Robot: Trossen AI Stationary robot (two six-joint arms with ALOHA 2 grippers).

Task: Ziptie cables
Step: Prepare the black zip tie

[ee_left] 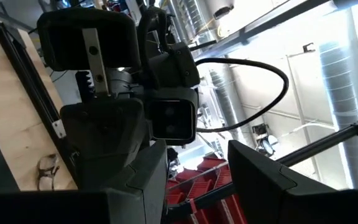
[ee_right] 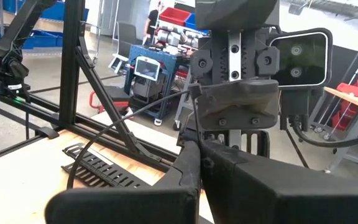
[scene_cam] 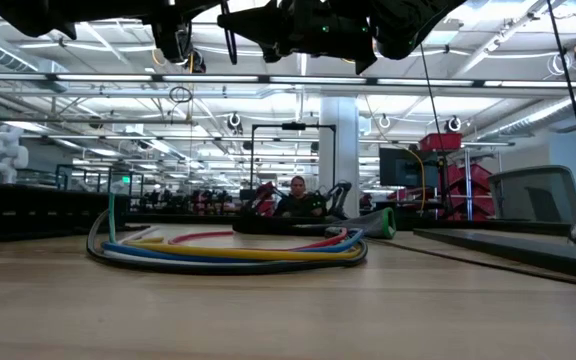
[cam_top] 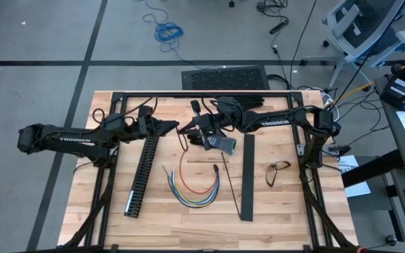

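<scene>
Coloured cables (cam_top: pixel 194 184) lie nearest to the low camera, in a loose loop on the desk (cam_top: pixel 287 211): red, yellow, blue and green together, curved like a U. They lie free and nothing touches them; no tie is around them yet.

Both my arms are raised above the far half of the desk and meet there, tip to tip. My right gripper (cam_top: pixel 188 133) has its fingers pressed together on a thin black strip, which I judge is the zip tie (ee_right: pixel 114 134); in my right wrist view it bends away from the fingertips in a long arc. My left gripper (cam_top: pixel 179 127) faces it, fingers partly apart; whether they touch the tie, I cannot tell. I think the two are held so close in the air because the tie must be passed or threaded between them before it goes around the bundle.

A long black slotted duct (cam_top: pixel 142 172) lies on my left side of the cables and a flat black bar (cam_top: pixel 247 176) on my right side, both well apart from the wires. A pair of glasses (cam_top: pixel 278 169) lies near the right edge.

This desk is of pale wood planks with a black frame around it. Behind it is a big workshop hall with ceiling lamps, pipes, red bins, and a person (scene_cam: pixel 297 192) sitting far away.
</scene>
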